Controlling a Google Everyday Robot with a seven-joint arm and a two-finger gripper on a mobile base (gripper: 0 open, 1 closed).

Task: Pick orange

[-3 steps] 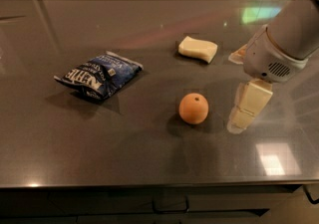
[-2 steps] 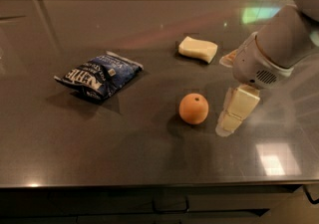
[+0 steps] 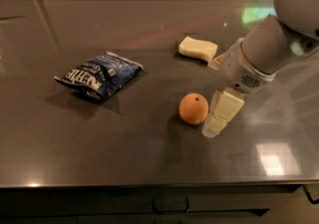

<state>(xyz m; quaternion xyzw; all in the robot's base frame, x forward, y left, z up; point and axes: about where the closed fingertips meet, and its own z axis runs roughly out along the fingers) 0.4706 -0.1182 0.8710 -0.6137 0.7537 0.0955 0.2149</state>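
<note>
The orange [image 3: 194, 108] is a small round fruit with a dark stem dot, resting on the dark grey table [image 3: 124, 158] a little right of centre. My gripper [image 3: 213, 128] hangs from the grey arm [image 3: 264, 51] that reaches in from the upper right. It is low over the table just right of the orange, almost touching its side. Nothing shows in its grasp.
A blue snack bag [image 3: 97, 76] lies to the left of the orange. A pale yellow sponge-like block [image 3: 198, 48] lies behind the orange toward the back. The table's front edge [image 3: 149, 184] runs along the bottom.
The arm and gripper have moved left, closing most of the gap to the orange's right side. The orange, bag and block have not moved.
</note>
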